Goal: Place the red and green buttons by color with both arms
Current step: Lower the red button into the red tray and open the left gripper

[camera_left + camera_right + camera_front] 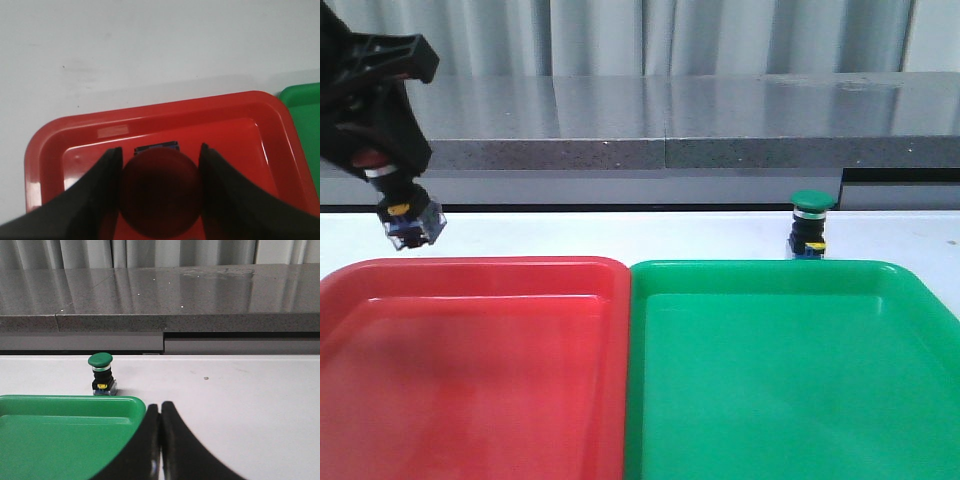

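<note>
— Holding the red button (pixel 398 196) in my left gripper (pixel 382 165), jaws clamped on its cap, and it hangs in the air over the far left corner of the red tray (pixel 470 340). From the left wrist view the cap sits squarely between the fingers (pixel 95 200) with the tray floor beneath.

— And the green one?

— Untouched. The green button (pixel 810 224) stands upright on the bench, just beyond the far edge of the green tray (pixel 790 380). My right gripper (pixel 160 440) hovers well back from the tray's far right corner, jaws pressed together on nothing, well apart from the button.

— So how far along?

— I'd judge under halfway: neither button is in a tray yet. Red needs lowering and release; green needs the whole pick and place.
</note>
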`<action>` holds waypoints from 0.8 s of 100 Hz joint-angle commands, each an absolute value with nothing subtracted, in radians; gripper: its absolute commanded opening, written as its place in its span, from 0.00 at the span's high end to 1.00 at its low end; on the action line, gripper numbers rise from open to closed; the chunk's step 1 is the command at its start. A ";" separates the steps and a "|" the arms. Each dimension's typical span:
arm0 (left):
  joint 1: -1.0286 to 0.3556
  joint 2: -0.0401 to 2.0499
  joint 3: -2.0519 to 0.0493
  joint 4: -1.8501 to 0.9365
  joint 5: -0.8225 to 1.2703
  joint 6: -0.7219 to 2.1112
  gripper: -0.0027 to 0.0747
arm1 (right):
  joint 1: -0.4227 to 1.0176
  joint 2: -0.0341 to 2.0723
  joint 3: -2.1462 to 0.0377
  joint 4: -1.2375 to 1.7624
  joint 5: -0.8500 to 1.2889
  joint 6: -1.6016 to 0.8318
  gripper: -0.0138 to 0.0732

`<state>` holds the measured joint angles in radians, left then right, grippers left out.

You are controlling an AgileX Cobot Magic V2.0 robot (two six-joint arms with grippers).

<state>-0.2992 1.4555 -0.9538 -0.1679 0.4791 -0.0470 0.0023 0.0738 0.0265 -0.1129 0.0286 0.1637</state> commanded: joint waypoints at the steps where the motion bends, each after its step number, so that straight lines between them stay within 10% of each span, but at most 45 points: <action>1: -0.319 1.419 -0.948 -0.192 0.383 -0.073 0.84 | 0.004 0.083 0.013 -0.124 -0.059 0.161 0.91; 80: -0.396 1.609 -0.914 -0.199 0.316 -0.073 0.77 | 0.004 0.083 0.013 -0.124 -0.059 0.161 0.91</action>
